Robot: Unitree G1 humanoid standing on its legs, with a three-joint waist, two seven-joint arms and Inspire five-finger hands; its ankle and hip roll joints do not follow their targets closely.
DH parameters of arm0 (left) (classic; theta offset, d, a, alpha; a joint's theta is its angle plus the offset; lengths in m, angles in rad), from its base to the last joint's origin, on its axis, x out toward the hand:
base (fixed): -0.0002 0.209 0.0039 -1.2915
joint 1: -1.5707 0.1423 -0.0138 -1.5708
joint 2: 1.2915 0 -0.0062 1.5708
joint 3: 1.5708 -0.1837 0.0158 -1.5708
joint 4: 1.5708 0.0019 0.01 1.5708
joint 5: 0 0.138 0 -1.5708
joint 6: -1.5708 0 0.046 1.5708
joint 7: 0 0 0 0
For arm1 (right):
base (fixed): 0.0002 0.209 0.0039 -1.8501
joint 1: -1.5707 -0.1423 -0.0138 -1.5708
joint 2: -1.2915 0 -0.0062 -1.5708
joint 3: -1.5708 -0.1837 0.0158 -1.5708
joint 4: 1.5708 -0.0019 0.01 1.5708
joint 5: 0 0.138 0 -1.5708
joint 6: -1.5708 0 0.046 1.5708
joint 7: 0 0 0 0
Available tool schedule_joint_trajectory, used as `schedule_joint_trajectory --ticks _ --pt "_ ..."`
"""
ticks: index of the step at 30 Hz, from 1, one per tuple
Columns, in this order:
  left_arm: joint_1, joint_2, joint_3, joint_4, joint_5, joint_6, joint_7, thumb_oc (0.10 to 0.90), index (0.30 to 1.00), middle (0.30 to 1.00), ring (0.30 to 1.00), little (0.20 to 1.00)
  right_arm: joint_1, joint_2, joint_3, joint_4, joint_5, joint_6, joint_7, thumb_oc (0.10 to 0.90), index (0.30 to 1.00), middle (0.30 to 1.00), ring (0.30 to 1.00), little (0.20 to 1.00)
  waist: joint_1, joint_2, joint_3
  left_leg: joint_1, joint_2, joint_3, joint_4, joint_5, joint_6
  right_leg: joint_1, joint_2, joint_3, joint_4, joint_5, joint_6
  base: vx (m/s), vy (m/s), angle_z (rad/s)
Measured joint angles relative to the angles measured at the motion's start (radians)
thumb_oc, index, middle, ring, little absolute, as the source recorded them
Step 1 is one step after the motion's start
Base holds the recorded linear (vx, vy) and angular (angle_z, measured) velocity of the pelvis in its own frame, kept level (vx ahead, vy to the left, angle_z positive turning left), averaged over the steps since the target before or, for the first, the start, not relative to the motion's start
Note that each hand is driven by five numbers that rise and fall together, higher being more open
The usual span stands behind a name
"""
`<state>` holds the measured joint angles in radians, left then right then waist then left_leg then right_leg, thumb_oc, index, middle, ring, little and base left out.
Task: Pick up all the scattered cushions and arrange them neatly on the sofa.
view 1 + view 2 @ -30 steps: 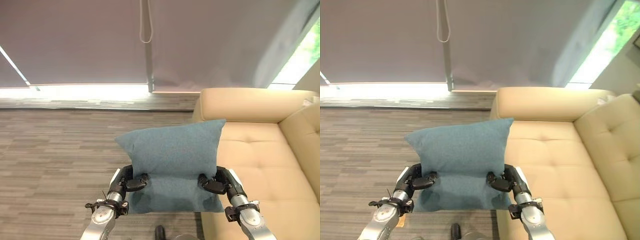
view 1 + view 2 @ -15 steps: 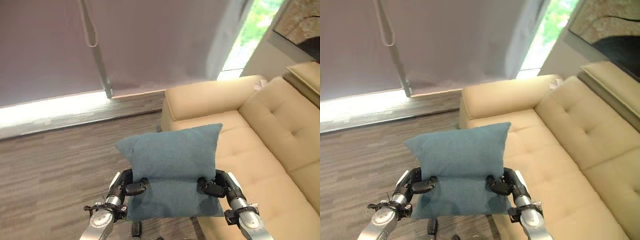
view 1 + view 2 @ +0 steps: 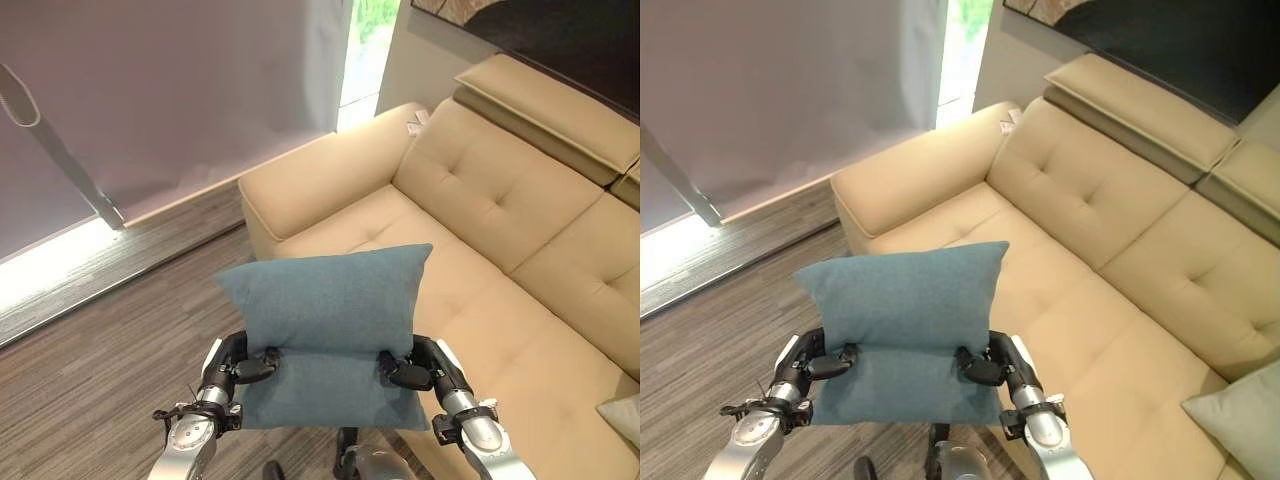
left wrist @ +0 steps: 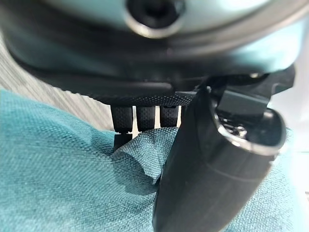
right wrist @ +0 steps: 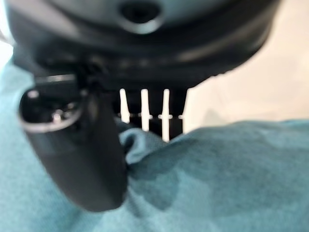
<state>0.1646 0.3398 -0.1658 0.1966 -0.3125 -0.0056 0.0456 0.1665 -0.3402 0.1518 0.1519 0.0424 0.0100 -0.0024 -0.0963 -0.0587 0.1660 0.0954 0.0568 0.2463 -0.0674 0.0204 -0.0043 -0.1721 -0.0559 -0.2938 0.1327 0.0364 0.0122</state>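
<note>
In the left eye view one teal cushion (image 3: 325,325) is held up in the air between the two hands, its upper half standing upright and its lower half folded toward the robot along a crease at hand height; it hangs over the wood-grain floor (image 3: 110,340) just off the front edge of the beige sofa (image 3: 480,230), near the sofa's armrest end, and touches neither. The left hand (image 3: 238,364) clamps the cushion's left edge and the right hand (image 3: 415,366) its right edge, fingers curled into the fabric at the crease. The seat beside the cushion lies bare as far as the tufted backrest — open room along the front edge near the armrest. In the right eye view a second cushion, a pale grey-green cushion (image 3: 1240,415), lies on the seat at the far end from the armrest, well apart from the teal one; that makes two cushions counted. Behind the armrest a grey roller blind (image 3: 770,80) hangs down to the floor, with a bright strip of window beside it. In the left wrist view the thumb and fingers pinch a raised fold of teal cloth. The right wrist view shows the same — thumb and fingers closed on a fold of the cushion.
</note>
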Motion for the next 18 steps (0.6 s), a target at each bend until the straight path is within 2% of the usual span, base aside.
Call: schedule_joint_trajectory --ticks 1,3,4,5,6,7,8,10,12,13,14,15,16,17,18 --pt "0.0 -0.002 -0.01 0.0 0.0 0.001 -0.006 0.4 0.3 0.3 0.3 0.3 0.003 -0.006 -0.007 0.0 0.0 0.0 -0.001 0.4 0.3 0.3 0.3 0.3 -0.008 0.0 0.0 0.014 0.007 -0.023 0.041 -0.007 -0.011 0.037 0.008 -0.002 -0.003 -0.015 -0.022 0.33 -0.137 -0.16" --pt "0.0 -0.008 -0.026 -0.003 0.0 0.001 -0.013 0.4 0.3 0.3 0.3 0.3 0.011 -0.019 -0.025 -0.002 0.001 0.0 -0.002 0.4 0.3 0.3 0.3 0.3 -0.029 0.01 -0.013 0.026 0.029 -0.041 0.144 -0.022 -0.045 0.119 0.027 0.0 -0.043 -0.047 -0.003 0.25 -0.137 0.05" --pt "-0.013 -0.007 -0.029 -0.003 0.0 0.001 -0.016 0.4 0.3 0.3 0.3 0.3 0.008 -0.019 -0.032 -0.001 0.002 -0.001 -0.001 0.4 0.3 0.3 0.3 0.3 -0.03 0.001 -0.018 -0.05 0.05 -0.042 0.348 -0.06 -0.131 0.136 0.032 0.019 -0.049 -0.082 -0.028 0.17 -0.008 -0.28" --pt "-0.015 -0.009 -0.029 -0.006 0.0 -0.001 -0.014 0.4 0.3 0.3 0.3 0.3 0.009 -0.019 -0.035 -0.009 0.003 -0.002 -0.002 0.4 0.3 0.3 0.3 0.3 -0.02 -0.002 -0.024 -0.187 0.088 -0.045 0.638 -0.055 -0.146 0.15 0.032 0.046 -0.053 -0.084 -0.061 0.25 0.102 -0.7" --pt "-0.011 -0.018 -0.031 -0.007 0.0 -0.002 -0.014 0.4 0.3 0.3 0.3 0.3 0.012 -0.033 -0.035 -0.016 0.004 -0.005 -0.003 0.4 0.3 0.3 0.3 0.3 -0.013 0.007 -0.037 -0.278 0.087 -0.104 0.736 -0.084 -0.128 0.162 0.047 0.087 -0.061 -0.087 -0.08 0.31 0.145 -0.93" --pt "-0.007 -0.019 -0.03 -0.008 0.0 -0.003 -0.014 0.4 0.3 0.3 0.3 0.3 0.013 -0.037 -0.034 -0.016 0.005 -0.005 -0.003 0.4 0.3 0.3 0.3 0.3 -0.003 0.007 -0.04 -0.274 0.082 -0.107 0.66 -0.105 -0.095 0.166 0.051 0.116 -0.067 -0.081 -0.085 0.29 0.144 -1.12" --pt "-0.008 -0.018 -0.03 -0.01 0.0 -0.002 -0.015 0.4 0.3 0.3 0.3 0.3 0.013 -0.042 -0.033 -0.016 0.005 -0.005 -0.001 0.4 0.3 0.3 0.3 0.3 0.001 0.003 -0.039 -0.258 0.084 -0.102 0.49 -0.111 -0.085 0.173 0.058 0.139 -0.068 -0.078 -0.083 0.16 0.068 -0.82" --pt "-0.011 -0.021 -0.031 -0.01 0.0 -0.002 -0.016 0.4 0.3 0.3 0.3 0.3 0.014 -0.045 -0.034 -0.015 0.005 -0.004 -0.003 0.4 0.3 0.3 0.3 0.3 -0.004 -0.002 -0.036 -0.238 0.082 -0.107 0.33 -0.102 -0.091 0.181 0.069 0.161 -0.068 -0.08 -0.08 0.22 0.089 -0.67" --pt "-0.011 -0.021 -0.034 -0.01 0.0 -0.001 -0.016 0.4 0.3 0.3 0.3 0.3 0.017 -0.043 -0.033 -0.013 0.005 -0.001 -0.006 0.4 0.3 0.3 0.3 0.3 -0.02 -0.037 -0.025 -0.257 0.077 -0.171 0.21 -0.065 -0.111 0.218 0.082 0.209 -0.078 -0.084 -0.073 0.35 0.153 -0.75" --pt "-0.011 -0.021 -0.034 -0.01 0.0 -0.001 -0.015 0.4 0.3 0.3 0.3 0.3 0.016 -0.043 -0.033 -0.011 0.005 -0.001 -0.006 0.4 0.3 0.3 0.3 0.3 -0.016 -0.047 -0.027 -0.254 0.066 -0.225 0.162 -0.056 -0.121 0.228 0.088 0.237 -0.089 -0.089 -0.066 0.17 0.085 -0.51" --pt "-0.012 -0.021 -0.034 -0.01 -0.001 -0.001 -0.014 0.4 0.3 0.3 0.3 0.3 0.015 -0.043 -0.033 -0.011 0.005 -0.001 -0.007 0.4 0.3 0.3 0.3 0.3 -0.013 -0.051 -0.027 -0.256 0.062 -0.247 0.145 -0.051 -0.125 0.233 0.091 0.25 -0.096 -0.09 -0.065 0.14 0.093 -0.79" --pt "-0.015 -0.022 -0.041 -0.009 -0.002 -0.001 -0.011 0.4 0.3 0.3 0.3 0.3 0.01 -0.044 -0.034 -0.01 0.005 -0.001 -0.015 0.4 0.3 0.3 0.3 0.3 0.001 -0.062 -0.026 -0.269 0.035 -0.342 0.112 -0.042 -0.127 0.251 0.097 0.295 -0.119 -0.088 -0.068 0.13 0.112 -0.93" --pt "-0.014 -0.022 -0.05 -0.009 -0.003 -0.001 -0.011 0.4 0.3 0.3 0.3 0.3 0.008 -0.045 -0.04 -0.01 0.005 -0.001 -0.017 0.4 0.3 0.3 0.3 0.3 0.007 -0.06 -0.026 -0.283 0.016 -0.377 0.114 -0.003 -0.107 0.263 0.098 0.31 -0.119 -0.088 -0.068 0.2 0.196 -0.96" --pt "-0.015 -0.02 -0.06 -0.008 -0.004 0.0 -0.009 0.4 0.3 0.3 0.3 0.3 0.01 -0.046 -0.04 -0.009 0.005 0.0 -0.024 0.4 0.3 0.3 0.3 0.3 0.002 -0.055 -0.028 -0.303 0.004 -0.377 0.13 0.002 -0.102 0.283 0.097 0.318 -0.131 -0.091 -0.063 0.29 0.344 -0.85" --pt "-0.016 -0.021 -0.062 -0.008 -0.009 -0.001 -0.009 0.4 0.3 0.3 0.3 0.3 0.01 -0.047 -0.043 -0.009 0.004 0.001 -0.024 0.4 0.3 0.3 0.3 0.3 0.0 -0.042 -0.033 -0.289 -0.005 -0.385 0.121 0.016 -0.077 0.302 0.095 0.345 -0.141 -0.099 -0.05 0.3 0.367 -0.72"
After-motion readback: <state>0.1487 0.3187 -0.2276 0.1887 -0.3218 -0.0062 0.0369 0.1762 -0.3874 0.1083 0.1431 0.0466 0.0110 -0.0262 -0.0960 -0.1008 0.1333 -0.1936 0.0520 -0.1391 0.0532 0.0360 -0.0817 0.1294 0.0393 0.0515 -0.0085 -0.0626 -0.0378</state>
